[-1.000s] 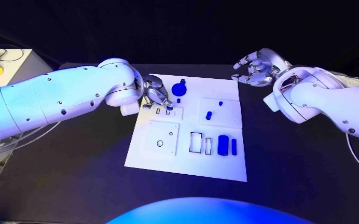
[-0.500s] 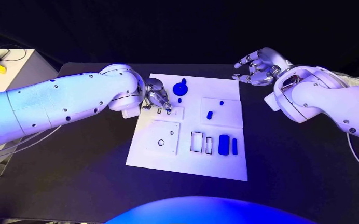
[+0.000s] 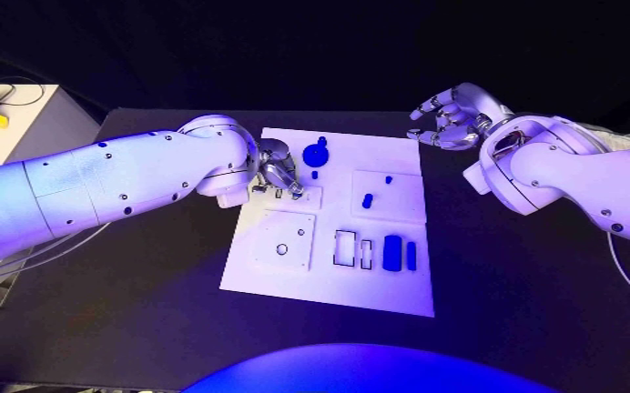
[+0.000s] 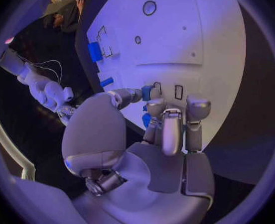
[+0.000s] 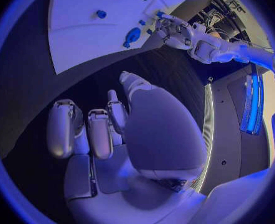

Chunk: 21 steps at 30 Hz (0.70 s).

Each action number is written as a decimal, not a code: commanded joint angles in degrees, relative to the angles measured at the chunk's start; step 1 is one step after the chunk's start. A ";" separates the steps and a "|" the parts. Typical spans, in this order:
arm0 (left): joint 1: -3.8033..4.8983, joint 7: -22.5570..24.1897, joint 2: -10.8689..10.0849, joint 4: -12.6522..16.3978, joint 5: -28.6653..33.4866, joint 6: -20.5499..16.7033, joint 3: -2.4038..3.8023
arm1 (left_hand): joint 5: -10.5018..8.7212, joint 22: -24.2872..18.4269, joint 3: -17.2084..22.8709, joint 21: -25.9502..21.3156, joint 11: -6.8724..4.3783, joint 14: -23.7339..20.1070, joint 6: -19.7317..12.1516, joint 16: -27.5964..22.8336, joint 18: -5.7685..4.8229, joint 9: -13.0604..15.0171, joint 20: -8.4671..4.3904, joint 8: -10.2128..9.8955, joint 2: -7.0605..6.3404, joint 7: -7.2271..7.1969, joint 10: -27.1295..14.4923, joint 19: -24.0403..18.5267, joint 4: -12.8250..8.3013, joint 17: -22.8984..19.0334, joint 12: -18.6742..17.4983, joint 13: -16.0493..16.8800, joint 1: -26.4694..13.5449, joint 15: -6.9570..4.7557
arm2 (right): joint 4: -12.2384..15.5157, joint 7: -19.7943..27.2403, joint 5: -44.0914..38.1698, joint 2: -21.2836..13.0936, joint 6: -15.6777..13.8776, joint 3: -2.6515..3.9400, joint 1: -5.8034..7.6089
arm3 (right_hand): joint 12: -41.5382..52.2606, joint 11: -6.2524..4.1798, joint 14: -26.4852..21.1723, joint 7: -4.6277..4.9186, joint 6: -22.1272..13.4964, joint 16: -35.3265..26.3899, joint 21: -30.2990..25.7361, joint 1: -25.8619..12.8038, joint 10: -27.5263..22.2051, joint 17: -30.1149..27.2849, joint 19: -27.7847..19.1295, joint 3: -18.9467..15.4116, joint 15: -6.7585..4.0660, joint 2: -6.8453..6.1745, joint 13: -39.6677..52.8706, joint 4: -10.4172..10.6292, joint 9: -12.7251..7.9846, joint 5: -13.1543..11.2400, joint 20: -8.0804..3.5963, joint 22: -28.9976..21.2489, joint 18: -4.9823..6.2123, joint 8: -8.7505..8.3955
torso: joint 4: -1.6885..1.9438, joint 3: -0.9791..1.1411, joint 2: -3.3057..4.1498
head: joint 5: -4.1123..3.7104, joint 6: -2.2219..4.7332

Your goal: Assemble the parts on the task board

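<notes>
Head view: high, looking down on the task board. Left wrist view: close above the board. Right wrist view: off the board's edge. All share the board.

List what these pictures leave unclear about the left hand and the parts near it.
- Head view: the left hand covers the task board's small slots; what sits in them is hidden.
- Left wrist view: a small blue part sits at the fingertips; whether it is pinched or only touched cannot be told.
- Right wrist view: the left hand is too small to read.
</notes>
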 commanded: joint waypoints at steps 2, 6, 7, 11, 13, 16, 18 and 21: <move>-0.04 0.42 0.15 -0.20 -1.36 1.34 0.02 | 0.35 0.05 13.07 0.38 0.04 3.46 1.03 0.15 -0.46 0.06 0.02 -0.11 0.61 -0.71 0.14 0.51 -13.40 5.52 -0.02 -0.07 0.30 -0.38 | 0.05 0.29 -0.20 -0.04 0.73 0.00 -0.06 | -0.22 0.18 3.10 0.04 -0.49 -0.32 -0.38 -0.44 -0.41 5.62 -0.32 0.22 -0.40 -0.08 0.65 -0.03 0.09 0.30 -0.03 6.39 1.02 0.30 | -0.05 0.04 0.00 | -0.03 -0.13; -0.06 0.32 0.09 -0.19 -1.46 2.43 0.02 | 0.34 0.01 13.09 0.38 0.04 3.45 1.03 0.14 -0.46 0.06 0.01 -0.14 0.64 -0.71 0.14 0.49 -13.44 5.50 -0.03 -0.05 0.33 -0.39 | 0.00 0.28 -0.20 -0.03 0.76 0.00 -0.08 | -0.22 0.18 3.10 0.04 -0.49 -0.32 -0.38 -0.44 -0.41 5.62 -0.32 0.22 -0.40 -0.08 0.65 -0.03 0.09 0.30 -0.03 6.39 1.02 0.30 | 0.04 0.00 0.00 | -0.11 -0.33; -0.06 0.30 0.07 -0.16 -1.46 2.73 0.02 | 0.34 0.01 13.09 0.38 0.04 3.45 1.03 0.14 -0.46 0.06 0.01 -0.14 0.64 -0.71 0.14 0.49 -13.44 5.50 -0.03 -0.05 0.33 -0.39 | -0.02 0.28 -0.20 -0.02 0.76 0.00 -0.10 | -0.22 0.18 3.10 0.04 -0.49 -0.32 -0.38 -0.44 -0.41 5.62 -0.32 0.22 -0.40 -0.08 0.65 -0.03 0.09 0.30 -0.03 6.39 1.02 0.30 | 0.07 0.00 -0.01 | -0.10 -0.37; -0.06 0.24 0.00 -0.08 -1.46 3.39 0.02 | 0.34 0.01 13.09 0.38 0.04 3.45 1.03 0.14 -0.46 0.06 0.01 -0.14 0.64 -0.71 0.14 0.49 -13.44 5.50 -0.03 -0.05 0.33 -0.39 | -0.07 0.29 -0.19 0.03 0.78 0.00 -0.19 | -0.22 0.18 3.10 0.04 -0.49 -0.32 -0.38 -0.44 -0.41 5.62 -0.32 0.22 -0.40 -0.08 0.65 -0.03 0.09 0.30 -0.03 6.39 1.02 0.30 | 0.12 0.02 -0.06 | -0.04 -0.47; -0.06 0.22 -0.08 -0.05 -1.46 3.58 0.02 | 0.34 0.01 13.09 0.38 0.04 3.45 1.03 0.14 -0.46 0.06 0.01 -0.14 0.64 -0.71 0.14 0.49 -13.44 5.50 -0.03 -0.05 0.33 -0.39 | -0.09 0.30 -0.19 0.05 0.79 0.00 -0.26 | -0.22 0.18 3.10 0.04 -0.49 -0.32 -0.38 -0.44 -0.41 5.62 -0.32 0.22 -0.40 -0.08 0.65 -0.03 0.09 0.30 -0.03 6.39 1.02 0.30 | 0.09 0.02 -0.08 | -0.06 -0.52; -0.06 0.20 -0.24 -0.07 -1.44 3.75 0.02 | 0.34 0.01 13.09 0.38 0.04 3.45 1.03 0.14 -0.46 0.06 0.01 -0.14 0.64 -0.71 0.14 0.49 -13.44 5.50 -0.03 -0.05 0.33 -0.39 | -0.10 0.31 -0.18 0.06 0.79 0.00 -0.38 | -0.22 0.18 3.10 0.04 -0.49 -0.32 -0.38 -0.44 -0.41 5.62 -0.32 0.22 -0.40 -0.08 0.65 -0.03 0.09 0.30 -0.03 6.39 1.02 0.30 | 0.02 0.02 -0.08 | 0.02 -0.56; -0.06 0.20 -0.28 -0.07 -1.41 3.83 0.02 | 0.34 0.01 13.09 0.38 0.04 3.45 1.03 0.14 -0.46 0.06 0.01 -0.14 0.64 -0.71 0.14 0.49 -13.44 5.50 -0.03 -0.05 0.33 -0.39 | -0.10 0.31 -0.17 0.05 0.78 0.00 -0.41 | -0.22 0.18 3.10 0.04 -0.49 -0.32 -0.38 -0.44 -0.41 5.62 -0.32 0.22 -0.40 -0.08 0.65 -0.03 0.09 0.30 -0.03 6.39 1.02 0.30 | -0.01 0.04 -0.07 | 0.01 -0.62; -0.06 0.20 -0.30 -0.04 -1.38 3.93 0.02 | 0.34 0.01 13.09 0.38 0.04 3.45 1.03 0.14 -0.46 0.06 0.01 -0.14 0.64 -0.71 0.14 0.49 -13.44 5.50 -0.03 -0.05 0.33 -0.39 | -0.11 0.30 -0.17 0.05 0.78 0.00 -0.45 | -0.16 0.19 3.13 0.06 -0.60 -0.28 -0.38 -0.56 -0.38 5.70 -0.29 0.40 -0.39 -0.10 0.66 -0.03 0.09 0.36 -0.03 6.41 1.01 0.39 | 0.00 0.07 -0.05 | -0.03 -0.68</move>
